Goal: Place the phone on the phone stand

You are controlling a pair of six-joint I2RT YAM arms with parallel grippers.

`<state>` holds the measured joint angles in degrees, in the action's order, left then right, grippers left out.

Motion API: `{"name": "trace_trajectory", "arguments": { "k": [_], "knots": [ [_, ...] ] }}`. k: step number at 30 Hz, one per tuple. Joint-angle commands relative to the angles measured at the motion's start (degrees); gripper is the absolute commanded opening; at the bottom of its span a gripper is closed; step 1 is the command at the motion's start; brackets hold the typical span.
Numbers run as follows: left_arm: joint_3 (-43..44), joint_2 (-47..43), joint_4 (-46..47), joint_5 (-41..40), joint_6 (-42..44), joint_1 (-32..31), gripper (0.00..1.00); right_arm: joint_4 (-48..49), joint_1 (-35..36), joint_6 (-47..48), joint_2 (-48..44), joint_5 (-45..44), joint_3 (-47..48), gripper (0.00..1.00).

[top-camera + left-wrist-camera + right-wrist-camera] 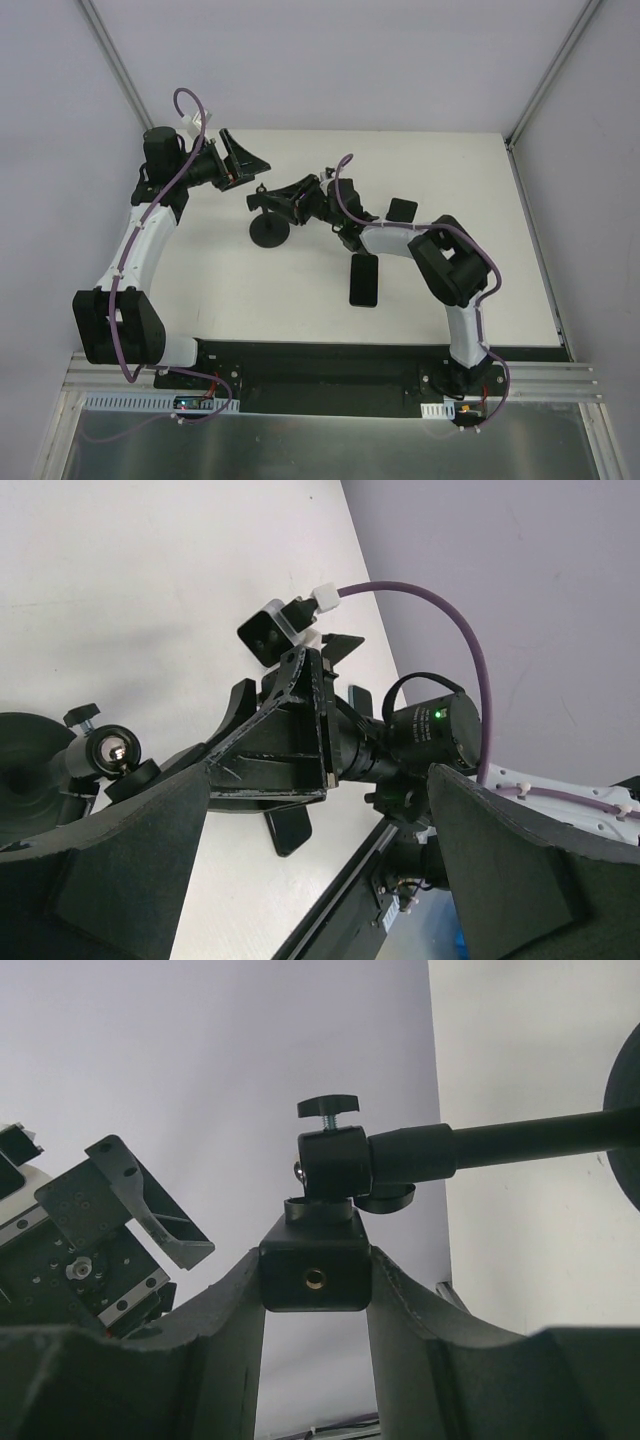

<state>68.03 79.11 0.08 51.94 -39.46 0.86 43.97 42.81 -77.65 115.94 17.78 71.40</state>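
The black phone [364, 280] lies flat on the white table, right of centre near the front. A corner of it shows in the left wrist view [290, 832]. The phone stand [270, 232] has its round disc base left of centre. My right gripper [292, 200] is shut on the stand's clamp-like holder [314, 1278], with the thin post [520, 1138] running off to the disc base [625, 1110]. My left gripper [238, 158] is open and empty, held above the table at the back left, apart from the stand [108, 752].
A small black rectangular object [402, 210] lies on the table behind the right forearm. Grey walls close the table [200, 290] at the back and sides. A black base strip [320, 365] runs along the near edge.
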Motion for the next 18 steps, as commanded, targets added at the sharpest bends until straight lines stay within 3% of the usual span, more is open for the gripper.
{"name": "trace_trajectory", "arguments": {
  "k": [1, 8, 9, 10, 11, 13, 14, 16, 17, 18],
  "knots": [
    [2.4, -2.0, 0.7, 1.3, 0.4, 0.8, 0.88, 14.1, 0.1, -4.9, 2.3, -1.4, 2.9, 0.01],
    [2.4, -2.2, 0.7, 1.3, 0.4, 1.2, 0.88, 14.6, 0.7, -3.2, 1.3, -3.0, 1.2, 0.01],
    [2.4, -2.2, 0.7, 1.3, 0.4, 1.2, 0.88, 14.5, 0.6, -2.7, 1.0, -3.2, 1.0, 0.06],
    [2.4, -2.2, 0.8, 1.4, 0.4, 1.2, 0.88, 14.3, 0.5, -1.0, 0.3, -3.0, 1.0, 0.12],
    [2.4, -2.2, 0.7, 1.4, 0.4, 1.2, 0.88, 13.3, 0.5, -0.1, 0.0, -2.9, 1.0, 0.27],
    [2.4, -2.3, 0.7, 1.4, 0.4, 1.2, 0.88, 12.4, 0.5, 3.0, -1.3, -3.0, 0.9, 0.44],
    [2.4, -2.3, 0.8, 1.3, 0.4, 1.2, 0.88, 11.7, 0.6, 4.3, -1.9, -3.1, 0.5, 0.62],
    [2.4, -2.4, 0.8, 1.3, 0.4, 1.3, 0.88, 7.1, 0.5, 7.0, -4.2, -3.4, 0.5, 0.81],
    [2.4, -2.5, 0.7, 1.3, 0.4, 1.3, 0.88, 5.4, 0.6, 10.2, -5.1, -3.6, 0.4, 0.98],
    [2.4, -2.6, 0.8, 1.3, 0.4, 1.4, 0.88, 3.8, 0.5, 11.7, -6.9, -4.2, 0.2, 0.97]
  ]
}}
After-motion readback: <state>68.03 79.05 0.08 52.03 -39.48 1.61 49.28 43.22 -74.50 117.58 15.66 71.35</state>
